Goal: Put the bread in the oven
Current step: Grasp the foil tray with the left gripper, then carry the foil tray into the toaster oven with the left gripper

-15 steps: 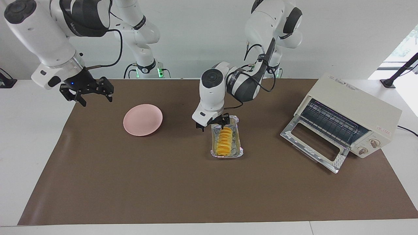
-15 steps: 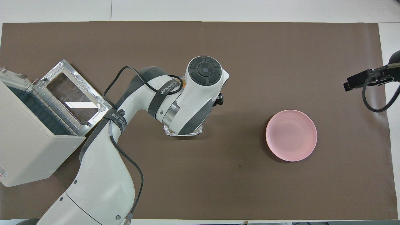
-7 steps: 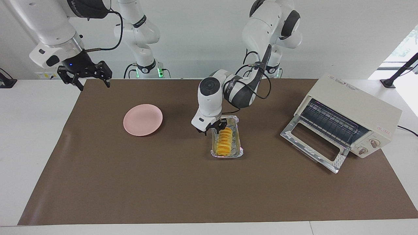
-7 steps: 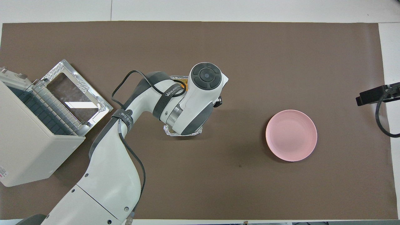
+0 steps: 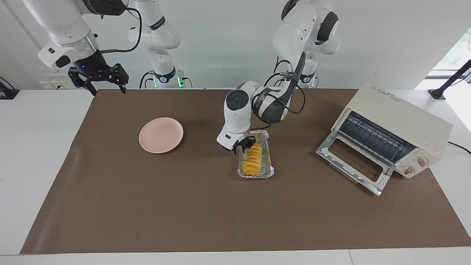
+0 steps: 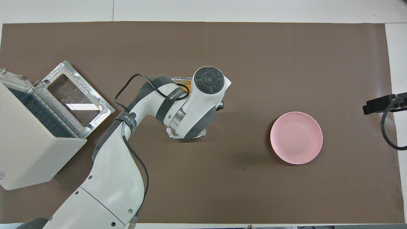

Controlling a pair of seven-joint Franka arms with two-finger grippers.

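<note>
A: Briefly, item one: the bread [image 5: 252,159], a yellow-orange ridged loaf. Location: inside the foil tray [image 5: 271,170], which sits on the tabletop [image 5: 147,206] beside the oven [image 5: 399,121], toward the right arm's end from it.

B: Handling properties?

A: By the look of it, light and soft, and the slice-like ridges suggest it could compress or split under a hard pinch. The tray looks thin and crinkled, so it may drag along or buckle if the loaf snags.

B: Recommended hold?

A: Across the narrow width, about mid-length, fingers bearing on the long sides rather than the ends. A grip at one end would probably let the other end droop.

B: Item two, left end effector [image 5: 245,144]?

A: Low at the tray's long side facing the pink plate. Its fingers stand at a narrow spread there; whether they actually grip the loaf, I cannot tell.

B: Item three, right end effector [image 5: 98,79]?

A: Spread wide, holding nothing, raised well apart from the oven, out past the pink plate [image 5: 160,134] at the tabletop's side edge. Waiting.

B: Oven condition?

A: Door [image 5: 355,163] dropped flat, wire rack [image 5: 371,138] exposed.
</note>
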